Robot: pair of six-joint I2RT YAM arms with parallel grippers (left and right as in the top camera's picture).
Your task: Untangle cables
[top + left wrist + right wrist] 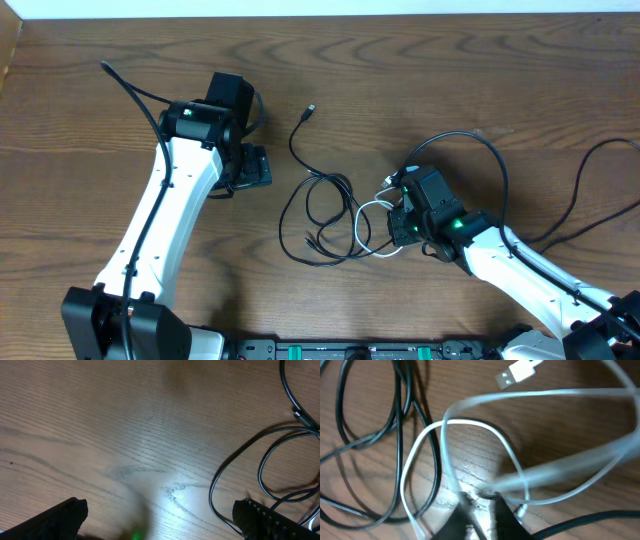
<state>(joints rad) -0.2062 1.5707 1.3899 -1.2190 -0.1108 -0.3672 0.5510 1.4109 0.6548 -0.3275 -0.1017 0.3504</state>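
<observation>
The black cable [284,222] lies in loose loops at the table's middle, and its small plug [312,108] points toward the far edge. The white cable [360,225] is looped through its right side. My right gripper [398,225] sits low over the white loops. In the right wrist view its jaws [482,497] are pinched nearly together on a blurred strand of the white cable [410,465], beside the black cable [400,410]. A white USB plug [517,371] lies beyond. My left gripper [250,168] hovers left of the tangle. It stands wide open [160,520] over bare wood, with the black cable [220,468] just inside its right finger [265,520].
A thick black arm cable [500,170] arcs behind my right gripper, and another [590,190] trails at the far right. The left arm's own cable [130,85] runs toward the back left. The table's far edge [320,16] lies along the top.
</observation>
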